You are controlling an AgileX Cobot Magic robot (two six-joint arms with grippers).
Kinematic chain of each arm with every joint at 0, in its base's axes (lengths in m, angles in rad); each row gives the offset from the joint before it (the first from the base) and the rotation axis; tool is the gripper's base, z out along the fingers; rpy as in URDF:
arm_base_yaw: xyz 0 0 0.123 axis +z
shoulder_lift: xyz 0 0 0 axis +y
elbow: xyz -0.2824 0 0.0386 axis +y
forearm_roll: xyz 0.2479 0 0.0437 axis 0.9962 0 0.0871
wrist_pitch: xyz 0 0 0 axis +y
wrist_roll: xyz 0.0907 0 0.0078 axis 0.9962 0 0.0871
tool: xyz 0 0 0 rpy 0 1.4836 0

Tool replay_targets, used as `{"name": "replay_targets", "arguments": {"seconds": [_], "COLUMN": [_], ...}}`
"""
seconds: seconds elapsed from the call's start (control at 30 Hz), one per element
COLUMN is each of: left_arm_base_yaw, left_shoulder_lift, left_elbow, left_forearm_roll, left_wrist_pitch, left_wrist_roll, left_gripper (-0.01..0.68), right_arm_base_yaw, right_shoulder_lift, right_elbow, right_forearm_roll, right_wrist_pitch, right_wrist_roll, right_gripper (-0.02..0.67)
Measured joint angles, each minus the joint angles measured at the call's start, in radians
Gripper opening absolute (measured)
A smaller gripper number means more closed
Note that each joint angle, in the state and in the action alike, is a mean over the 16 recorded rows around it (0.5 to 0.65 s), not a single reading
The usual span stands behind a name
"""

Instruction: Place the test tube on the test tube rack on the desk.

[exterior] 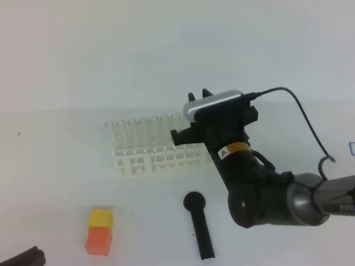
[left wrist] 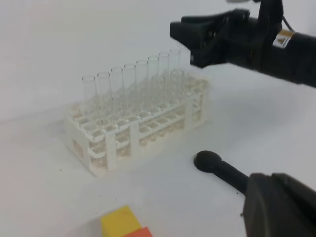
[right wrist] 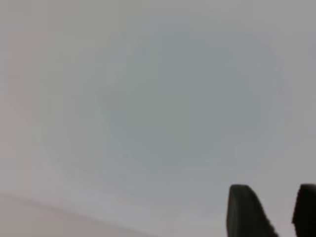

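Observation:
The white test tube rack (exterior: 145, 159) (left wrist: 140, 129) stands mid-desk with a row of clear tubes upright along its far side. The test tube (left wrist: 175, 69) is the one at the right end of that row, standing in the rack just under my right gripper (exterior: 177, 136) (left wrist: 180, 43), which reaches in from the right. In the right wrist view the right gripper (right wrist: 276, 212) is open, its fingertips (right wrist: 247, 212) apart with nothing seen between them. My left gripper (left wrist: 281, 207) (exterior: 25, 257) stays low at the near left, shut and empty.
A black round-headed stick (exterior: 199, 224) (left wrist: 217, 166) lies on the white desk (exterior: 55, 183) in front of the rack. A yellow-and-orange block (exterior: 100, 231) (left wrist: 123, 223) sits near the front left. The right arm's cable (exterior: 302, 111) loops above its wrist.

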Motion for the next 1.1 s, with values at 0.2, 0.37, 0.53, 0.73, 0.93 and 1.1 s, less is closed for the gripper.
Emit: {"name": "replay_targets", "arguments": {"seconds": [0.2, 0.37, 0.53, 0.73, 0.93, 1.1], "left_arm_base_yaw": [0.010, 0.066, 0.202, 0.437, 0.645, 0.733], "left_shoulder_lift": [0.000, -0.004, -0.018, -0.039, -0.054, -0.058], "left_elbow": [0.000, 0.000, 0.000, 0.000, 0.000, 0.000], "left_forearm_roll": [0.000, 0.000, 0.000, 0.000, 0.000, 0.000], "left_wrist_pitch": [-0.001, 0.000, -0.001, 0.000, 0.002, 0.005], "left_wrist_roll": [0.000, 0.000, 0.000, 0.000, 0.000, 0.000], "left_gripper": [-0.001, -0.001, -0.001, -0.001, -0.001, -0.001], "right_arm_base_yaw": [0.000, 0.000, 0.000, 0.000, 0.005, 0.023], "right_shoulder_lift": [-0.061, -0.098, -0.117, -0.114, -0.093, -0.102], "right_elbow": [0.000, 0.001, 0.010, 0.032, 0.054, 0.074], "right_forearm_roll": [0.019, 0.092, 0.184, 0.274, 0.286, 0.268], "right_wrist_pitch": [-0.002, -0.006, -0.003, 0.014, 0.046, 0.048], "right_wrist_roll": [-0.046, -0.129, -0.226, -0.311, -0.337, -0.363], "right_gripper": [0.237, 0.214, 0.148, 0.060, 0.006, 0.000]}}
